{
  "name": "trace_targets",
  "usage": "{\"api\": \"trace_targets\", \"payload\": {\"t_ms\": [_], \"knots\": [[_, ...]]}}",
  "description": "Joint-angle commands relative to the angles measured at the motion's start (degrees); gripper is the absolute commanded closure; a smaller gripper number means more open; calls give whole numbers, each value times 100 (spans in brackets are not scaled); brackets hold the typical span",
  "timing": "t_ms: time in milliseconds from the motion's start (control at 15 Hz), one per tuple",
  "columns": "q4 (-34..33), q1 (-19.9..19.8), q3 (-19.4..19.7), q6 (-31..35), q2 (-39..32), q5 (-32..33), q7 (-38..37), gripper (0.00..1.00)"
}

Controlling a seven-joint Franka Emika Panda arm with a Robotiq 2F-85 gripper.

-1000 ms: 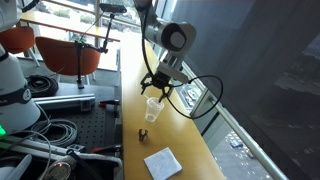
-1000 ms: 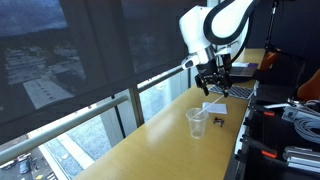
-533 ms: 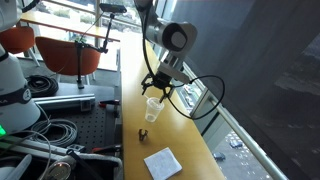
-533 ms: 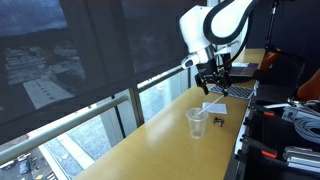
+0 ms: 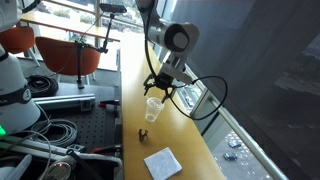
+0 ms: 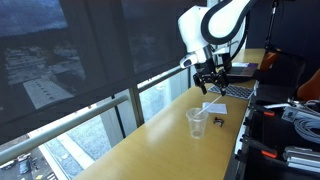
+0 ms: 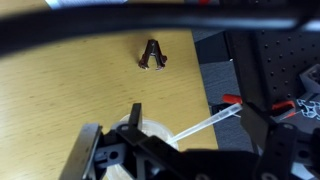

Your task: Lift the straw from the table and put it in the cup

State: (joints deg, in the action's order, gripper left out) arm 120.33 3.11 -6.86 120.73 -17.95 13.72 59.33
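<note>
- While the first exterior view shows just the claw point(image 5: 158, 90) over the cup point(image 5: 153, 108), the wrist view shows the straw point(image 7: 210, 121).
- The straw pokes across the cup's rim — claw spread wide.

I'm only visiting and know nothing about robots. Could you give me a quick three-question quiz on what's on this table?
1. Fill in: the flat paper square on the table is ___ in colour.
2. Choose one: the gripper hovers over A) the cup, B) the paper square, C) bare table.
3. True or false: the cup lies tipped on its side.

Key: 1 white; 2 A; 3 false, it stands upright.
</note>
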Motion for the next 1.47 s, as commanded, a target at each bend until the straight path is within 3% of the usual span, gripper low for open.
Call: {"api": "trace_targets", "payload": {"t_ms": [0, 600, 1200, 1400], "knots": [[-324, -69, 0, -39, -220, 18, 240, 0], [-742, -87, -69, -150, -533, -72, 463, 0], [-164, 75, -95, -158, -168, 106, 300, 0], [-94, 43, -110, -208, -132, 105, 587, 0]]}}
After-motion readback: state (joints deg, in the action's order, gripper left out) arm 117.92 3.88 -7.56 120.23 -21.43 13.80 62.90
